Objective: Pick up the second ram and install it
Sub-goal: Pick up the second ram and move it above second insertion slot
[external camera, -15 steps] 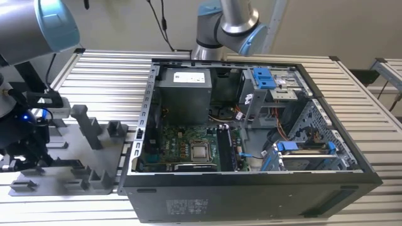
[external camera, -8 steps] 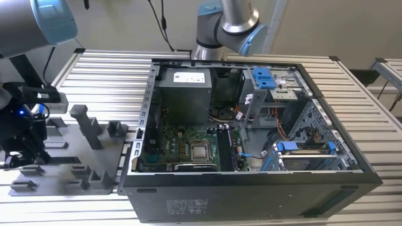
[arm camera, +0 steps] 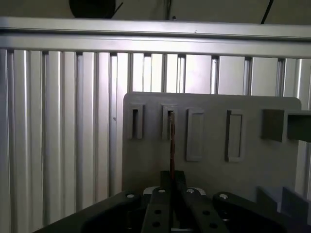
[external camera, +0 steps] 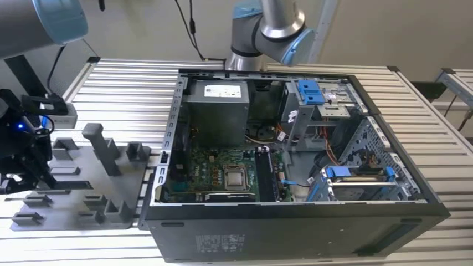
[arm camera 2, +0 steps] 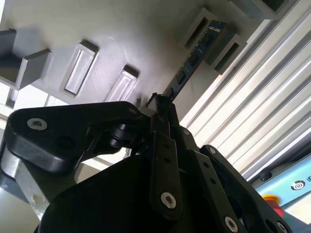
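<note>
Where the grey holder tray (arm camera: 209, 170) lies on the ribbed surface (arm camera: 58, 121), the end effector (arm camera: 172, 177) is pinched narrow on the second ram (arm camera: 171, 141), which is held on edge above the tray. Raised blocks (external camera: 103, 147) crowd around it, and the open computer case (external camera: 296, 233) sits just beside the tray.

A pale beige wall (external camera: 384, 27) stands behind the far edge of the bench (external camera: 126, 83). The bench top is made of ribbed, silvery metal slats that catch soft, even light. Black cables (external camera: 190, 25) hang down the wall above that far edge. Past the bench's edge at the exterior view's right, another slatted surface (external camera: 459, 80) stands apart.
</note>
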`<state>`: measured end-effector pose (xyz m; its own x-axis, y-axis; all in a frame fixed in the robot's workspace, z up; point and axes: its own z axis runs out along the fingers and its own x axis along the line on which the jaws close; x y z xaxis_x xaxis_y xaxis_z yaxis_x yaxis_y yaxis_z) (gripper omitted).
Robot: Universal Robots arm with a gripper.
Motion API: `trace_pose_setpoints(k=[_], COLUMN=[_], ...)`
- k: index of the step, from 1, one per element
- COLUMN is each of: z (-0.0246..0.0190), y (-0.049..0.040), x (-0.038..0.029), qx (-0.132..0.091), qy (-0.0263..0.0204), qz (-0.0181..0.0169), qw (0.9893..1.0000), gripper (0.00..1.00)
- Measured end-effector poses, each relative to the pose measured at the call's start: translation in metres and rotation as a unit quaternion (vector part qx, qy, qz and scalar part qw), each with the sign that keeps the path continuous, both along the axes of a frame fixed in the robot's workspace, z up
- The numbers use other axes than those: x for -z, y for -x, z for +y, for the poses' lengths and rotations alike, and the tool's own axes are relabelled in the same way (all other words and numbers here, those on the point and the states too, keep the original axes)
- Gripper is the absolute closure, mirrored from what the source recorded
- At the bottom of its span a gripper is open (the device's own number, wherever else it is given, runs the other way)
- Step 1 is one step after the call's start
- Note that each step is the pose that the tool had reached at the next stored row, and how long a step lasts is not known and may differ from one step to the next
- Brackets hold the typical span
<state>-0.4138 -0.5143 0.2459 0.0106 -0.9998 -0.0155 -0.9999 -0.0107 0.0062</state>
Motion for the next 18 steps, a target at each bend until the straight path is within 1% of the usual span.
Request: trace_pose_setpoints(k=[10, 18], z=[0.0, 0.0], y=[0.0, 0.0], x=[-0.0106, -0.0206], qx=[0.0, 0.0], qy=[0.0, 0.0], qz=[0.0, 0.0], qw=[1.0, 1.0], gripper=[0.86, 0.86])
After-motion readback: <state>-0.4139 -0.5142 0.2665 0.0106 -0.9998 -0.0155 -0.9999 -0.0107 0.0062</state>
